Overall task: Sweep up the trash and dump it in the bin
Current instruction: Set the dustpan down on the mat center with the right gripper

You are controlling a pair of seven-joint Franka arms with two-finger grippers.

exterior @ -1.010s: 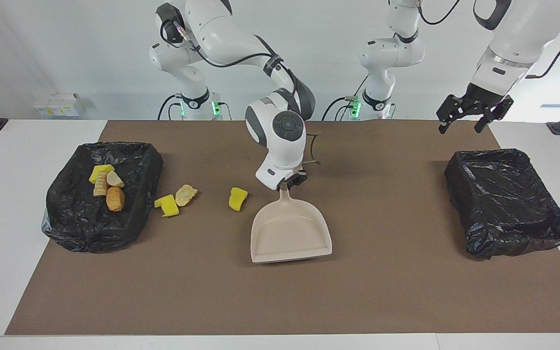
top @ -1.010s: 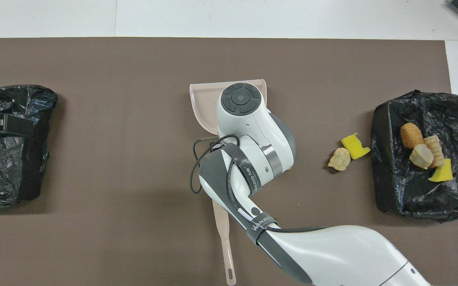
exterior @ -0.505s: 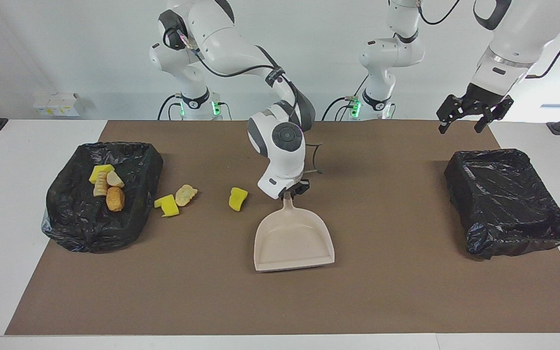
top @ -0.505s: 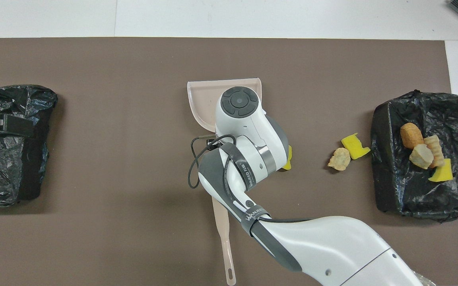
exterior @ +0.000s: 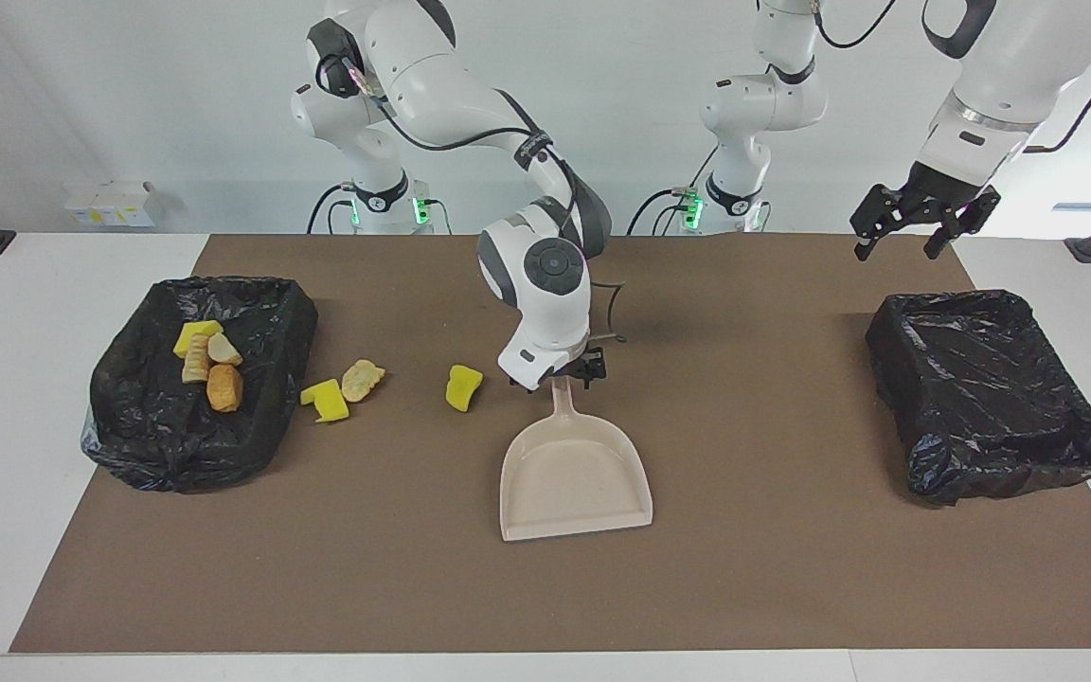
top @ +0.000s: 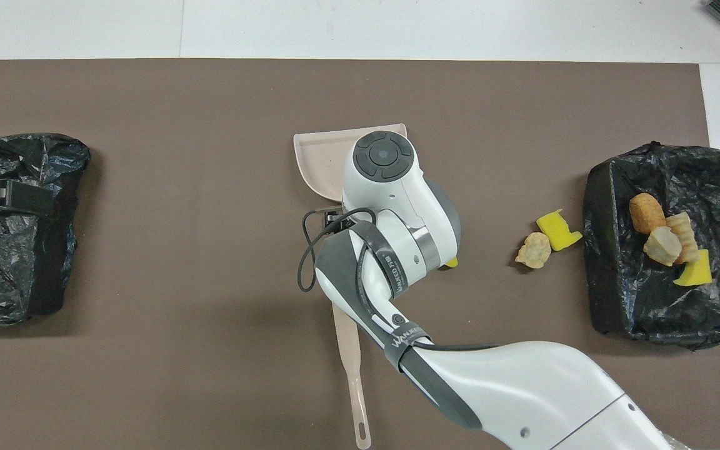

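the right gripper [exterior: 572,371] has let go of the beige plastic dustpan [exterior: 576,478]; jaws spread, empty; lift straight up so its handle stays put. left gripper [exterior: 919,230] waits, jaws open, empty.

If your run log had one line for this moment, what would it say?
right gripper: open over dustpan handle | left gripper: open, waiting | trash: four in bin, three on mat

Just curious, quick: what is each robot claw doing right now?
Right gripper: open, over the dustpan handle, not gripping it.
Left gripper: open, empty, waiting above the empty black bin.
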